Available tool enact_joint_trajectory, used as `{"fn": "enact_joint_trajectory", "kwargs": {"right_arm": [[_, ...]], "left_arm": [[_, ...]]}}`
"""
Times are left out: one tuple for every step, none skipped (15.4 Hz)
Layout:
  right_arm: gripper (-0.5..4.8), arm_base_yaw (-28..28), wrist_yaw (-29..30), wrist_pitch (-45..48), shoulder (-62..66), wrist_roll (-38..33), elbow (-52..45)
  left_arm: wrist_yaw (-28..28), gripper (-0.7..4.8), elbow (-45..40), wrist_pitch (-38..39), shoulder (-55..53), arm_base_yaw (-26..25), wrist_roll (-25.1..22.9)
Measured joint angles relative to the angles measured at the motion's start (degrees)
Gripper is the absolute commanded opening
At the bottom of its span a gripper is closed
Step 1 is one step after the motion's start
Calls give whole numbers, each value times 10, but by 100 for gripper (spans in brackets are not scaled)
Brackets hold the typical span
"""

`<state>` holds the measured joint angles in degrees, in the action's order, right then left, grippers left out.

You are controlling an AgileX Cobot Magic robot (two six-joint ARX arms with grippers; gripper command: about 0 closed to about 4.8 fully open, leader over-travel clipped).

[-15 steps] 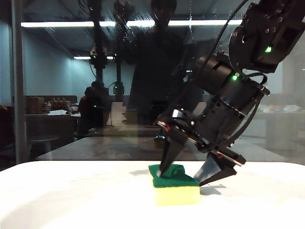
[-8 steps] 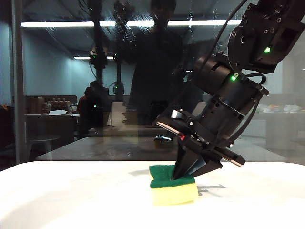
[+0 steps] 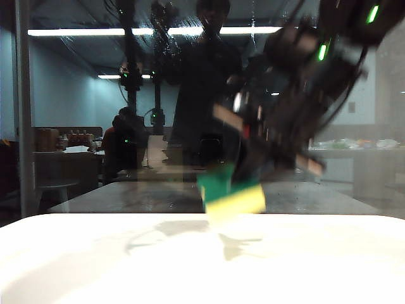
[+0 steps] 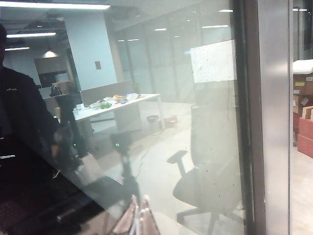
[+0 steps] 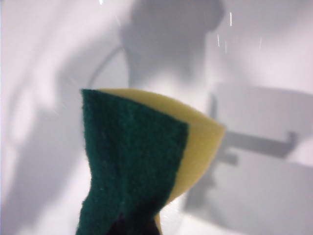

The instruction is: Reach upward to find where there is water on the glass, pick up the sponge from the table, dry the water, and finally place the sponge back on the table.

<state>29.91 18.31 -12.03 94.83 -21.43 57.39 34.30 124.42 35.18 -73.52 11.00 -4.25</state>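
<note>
Yellow-green sponge (image 3: 231, 190) pinched in closed right gripper (image 3: 253, 168), held clear above table (image 3: 95, 259) near its far edge. Left gripper (image 4: 137, 223) pointed at glass (image 3: 76, 95), fingers apparently together. Step judged: pickup done. Next: sponge to be raised to water (image 3: 253, 19) streaks high on glass.

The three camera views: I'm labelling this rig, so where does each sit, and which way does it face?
Exterior view: off the arms, level across the table toward the glass; shows the blurred right pincer holding the sponge.
Left wrist view: faces the glass; left pincer at the edge.
Right wrist view: looks down at the table; no arm shows.
Shared: exterior and right wrist both show the sponge.
</note>
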Motion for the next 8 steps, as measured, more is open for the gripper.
{"fn": "enact_joint_trajectory", "kwargs": {"right_arm": [[-9,0,-9,-1,-29,0,0],[-9,0,-23,0,-77,1,0],[-9,-2,-35,-1,-110,2,0],[-9,-3,-44,-10,-134,3,3],[-9,-6,-55,-35,-163,7,21],[-9,-8,-65,-47,-188,19,47],[-9,-9,-80,-73,-211,39,88],[-9,-9,-85,-98,-224,54,129]], "left_arm": [[0,-5,0,0,0,0,0],[0,-5,0,0,0,0,0],[0,-5,0,0,0,0,0],[0,-5,0,0,0,0,0],[0,-5,0,0,0,0,0],[0,-5,0,0,0,0,0],[0,-5,0,0,0,0,0],[0,-5,0,0,0,0,0]]}}
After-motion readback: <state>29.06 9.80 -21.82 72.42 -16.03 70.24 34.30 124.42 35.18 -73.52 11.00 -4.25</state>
